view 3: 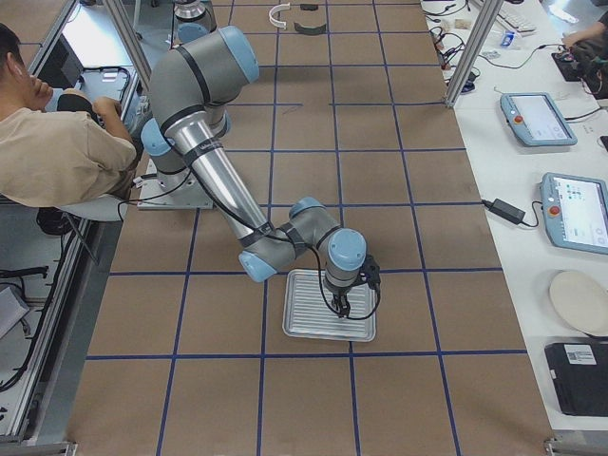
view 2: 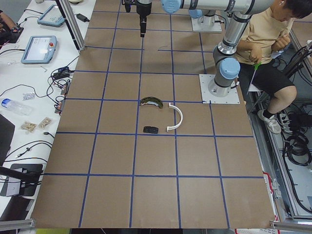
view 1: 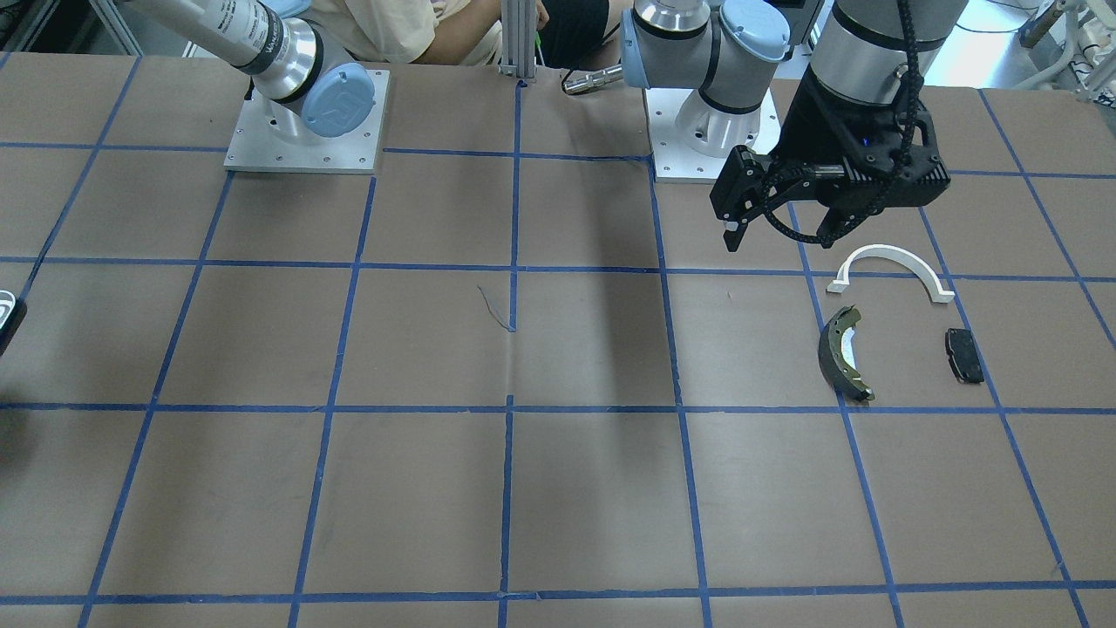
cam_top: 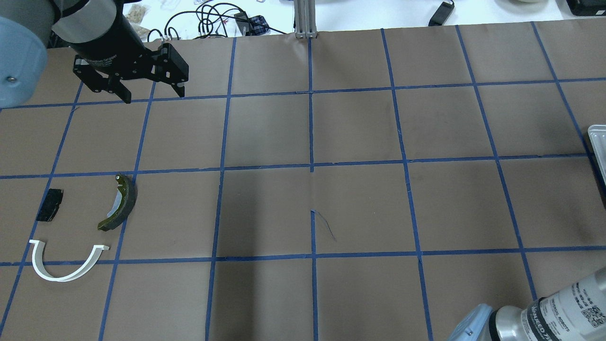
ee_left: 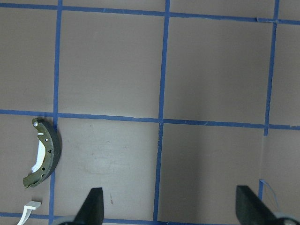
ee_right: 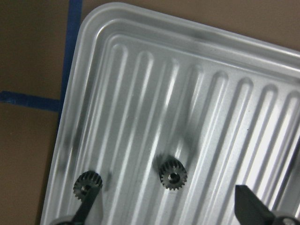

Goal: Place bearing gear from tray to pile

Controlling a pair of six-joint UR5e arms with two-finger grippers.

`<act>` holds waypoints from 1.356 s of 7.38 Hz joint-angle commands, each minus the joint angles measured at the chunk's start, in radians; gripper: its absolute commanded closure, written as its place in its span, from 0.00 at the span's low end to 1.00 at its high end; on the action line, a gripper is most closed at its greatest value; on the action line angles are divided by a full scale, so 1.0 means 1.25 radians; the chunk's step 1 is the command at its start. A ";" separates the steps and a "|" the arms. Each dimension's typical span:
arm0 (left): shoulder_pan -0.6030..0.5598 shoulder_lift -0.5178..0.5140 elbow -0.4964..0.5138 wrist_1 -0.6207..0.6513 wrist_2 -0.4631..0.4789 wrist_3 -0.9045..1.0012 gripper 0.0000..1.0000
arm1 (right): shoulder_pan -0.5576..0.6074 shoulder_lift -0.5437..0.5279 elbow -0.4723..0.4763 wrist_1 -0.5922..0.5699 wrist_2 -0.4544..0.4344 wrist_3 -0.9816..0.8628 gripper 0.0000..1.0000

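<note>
Two small dark bearing gears point(ee_right: 173, 176) point(ee_right: 87, 183) lie in the ribbed metal tray point(ee_right: 140, 70), which also shows in the exterior right view point(view 3: 304, 328). My right gripper point(ee_right: 168, 211) hangs open just over the tray, with the middle gear between its fingers and the left finger close by the other gear. The pile lies far across the table: a white half-ring arch point(cam_top: 61, 278), an olive-and-black brake shoe point(cam_top: 128, 201) and a flat black pad point(cam_top: 49, 205). My left gripper point(cam_top: 152, 94) is open and empty, held above the table beyond the pile.
The tray's edge point(cam_top: 597, 147) shows at the overhead view's right border. A metal post point(cam_top: 305, 19) stands at the far table edge. An operator point(view 2: 263, 39) sits beside the arm bases point(view 1: 305, 122). Tablets and cables lie on the side bench point(view 3: 541, 119).
</note>
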 commanded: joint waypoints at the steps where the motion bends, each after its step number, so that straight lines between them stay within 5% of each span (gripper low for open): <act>1: 0.000 0.005 -0.001 -0.001 0.000 0.000 0.00 | -0.001 0.016 -0.003 -0.001 0.002 -0.002 0.07; 6: 0.004 0.004 0.001 0.000 0.000 0.000 0.00 | -0.001 0.048 -0.026 -0.026 0.000 -0.001 0.18; 10: 0.004 0.001 0.001 0.000 0.000 0.000 0.00 | -0.001 0.046 -0.024 -0.022 0.000 -0.002 0.42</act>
